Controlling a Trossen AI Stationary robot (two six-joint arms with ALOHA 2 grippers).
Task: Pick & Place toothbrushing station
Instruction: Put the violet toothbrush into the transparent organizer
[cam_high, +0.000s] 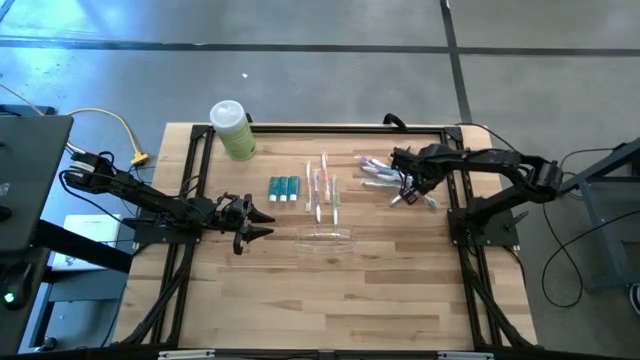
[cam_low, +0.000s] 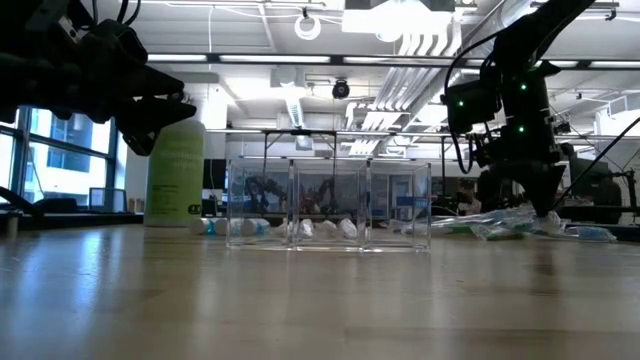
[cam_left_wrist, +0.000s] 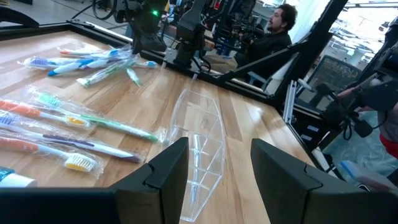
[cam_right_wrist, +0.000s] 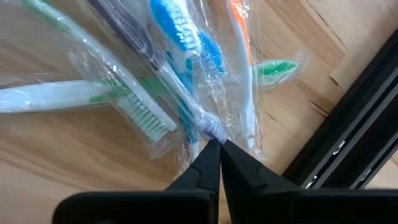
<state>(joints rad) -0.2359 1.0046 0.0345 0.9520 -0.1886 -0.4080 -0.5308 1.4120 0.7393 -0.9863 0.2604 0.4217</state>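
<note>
Crinkled plastic wrap (cam_right_wrist: 186, 146) blurs what the right gripper (cam_right_wrist: 219, 148) pinches.

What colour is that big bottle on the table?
Pale green bottle with a white cap, best seen in the high view.

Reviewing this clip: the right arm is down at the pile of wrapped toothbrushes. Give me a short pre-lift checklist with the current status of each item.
1. Right end effector closed on a wrapped toothbrush in the pile: ok, fingers pinch the wrapper.
2. Only one toothbrush caught: cannot tell, several wrappers overlap at the fingertips.
3. Clear organizer upright and unobstructed: ok, it stands alone at the table's middle.
4. Left end effector out of the way: ok, open, waiting left of the organizer.
5. Row of toothbrushes and toothpaste tubes undisturbed: ok.
6. Green bottle clear of the path: ok, at the far left corner.
</note>
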